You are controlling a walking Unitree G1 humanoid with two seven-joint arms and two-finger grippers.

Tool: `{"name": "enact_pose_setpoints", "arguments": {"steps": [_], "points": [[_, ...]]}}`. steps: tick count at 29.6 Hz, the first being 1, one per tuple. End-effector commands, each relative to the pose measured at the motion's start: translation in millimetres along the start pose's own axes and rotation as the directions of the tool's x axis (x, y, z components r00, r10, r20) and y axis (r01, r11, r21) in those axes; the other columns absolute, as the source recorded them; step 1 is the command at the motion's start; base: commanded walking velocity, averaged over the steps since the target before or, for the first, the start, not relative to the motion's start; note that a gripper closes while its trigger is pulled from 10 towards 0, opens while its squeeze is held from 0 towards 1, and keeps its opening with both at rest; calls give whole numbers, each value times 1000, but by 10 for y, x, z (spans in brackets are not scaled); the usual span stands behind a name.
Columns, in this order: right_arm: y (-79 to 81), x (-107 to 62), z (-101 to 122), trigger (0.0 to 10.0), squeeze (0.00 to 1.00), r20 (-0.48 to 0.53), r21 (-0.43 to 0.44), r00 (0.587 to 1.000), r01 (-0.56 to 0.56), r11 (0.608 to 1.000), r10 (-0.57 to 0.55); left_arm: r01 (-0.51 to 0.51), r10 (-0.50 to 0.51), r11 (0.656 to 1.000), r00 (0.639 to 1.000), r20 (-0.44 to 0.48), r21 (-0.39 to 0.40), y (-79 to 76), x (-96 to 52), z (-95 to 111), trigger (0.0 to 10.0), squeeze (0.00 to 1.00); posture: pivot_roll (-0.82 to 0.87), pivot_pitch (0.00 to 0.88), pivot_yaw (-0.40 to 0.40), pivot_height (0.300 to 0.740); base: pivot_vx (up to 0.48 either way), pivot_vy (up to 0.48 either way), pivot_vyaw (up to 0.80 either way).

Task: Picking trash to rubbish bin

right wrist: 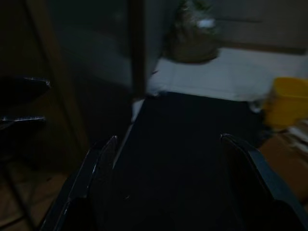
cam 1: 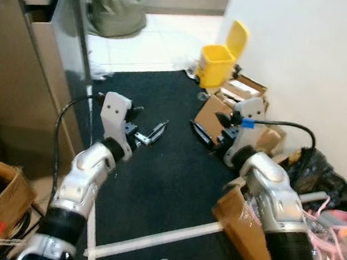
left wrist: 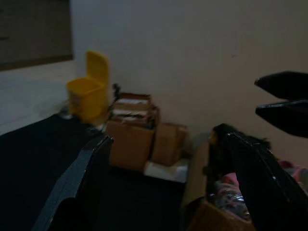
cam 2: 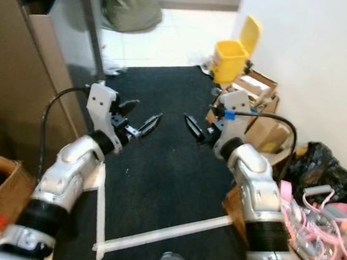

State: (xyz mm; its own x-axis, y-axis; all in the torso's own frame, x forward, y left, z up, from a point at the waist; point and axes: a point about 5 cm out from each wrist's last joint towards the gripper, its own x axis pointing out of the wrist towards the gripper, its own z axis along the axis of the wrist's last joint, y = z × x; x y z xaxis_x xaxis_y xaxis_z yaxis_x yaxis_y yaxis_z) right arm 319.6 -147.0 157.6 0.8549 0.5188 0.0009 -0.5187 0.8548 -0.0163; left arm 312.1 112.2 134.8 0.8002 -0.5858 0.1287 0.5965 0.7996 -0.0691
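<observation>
Tools: left (cam 2: 141, 125), right (cam 2: 197, 128) wide apart, empty | yellow bin (cam 1: 217, 65) ahead | cardboard boxes (cam 1: 226, 111) beside it

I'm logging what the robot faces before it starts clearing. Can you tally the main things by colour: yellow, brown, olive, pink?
Yellow rubbish bin: 1
Brown cardboard boxes by the wall: at least 3
Olive-green sack: 1
Pink tangle of cords: 1
Total: at least 6

We see a cluttered home hallway: black carpet (cam 1: 157, 166), tiled floor (cam 1: 152, 40), yellow bin (cam 1: 219, 63), cardboard boxes (cam 1: 239, 106), a stuffed bag (cam 1: 116, 1).
</observation>
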Motion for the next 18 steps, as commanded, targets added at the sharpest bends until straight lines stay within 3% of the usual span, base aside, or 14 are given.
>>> {"name": "enact_pose_setpoints", "arguments": {"steps": [1, 18], "points": [[11, 0, -26, 10000, 0, 1, 14, 1000, -1, 1000, 1, 5, -5, 1000, 1000, -11, -6, -15, -13, -39, 10000, 0, -60, 0, -47, 740, 0, 0, -781], [8, 5, -43, 10000, 0, -1, 17, 1000, -1, 1000, 1, 8, -8, 1000, 1000, -11, -4, -12, -4, -51, 10000, 0, -61, 0, -48, 740, 0, 0, -781]]}}
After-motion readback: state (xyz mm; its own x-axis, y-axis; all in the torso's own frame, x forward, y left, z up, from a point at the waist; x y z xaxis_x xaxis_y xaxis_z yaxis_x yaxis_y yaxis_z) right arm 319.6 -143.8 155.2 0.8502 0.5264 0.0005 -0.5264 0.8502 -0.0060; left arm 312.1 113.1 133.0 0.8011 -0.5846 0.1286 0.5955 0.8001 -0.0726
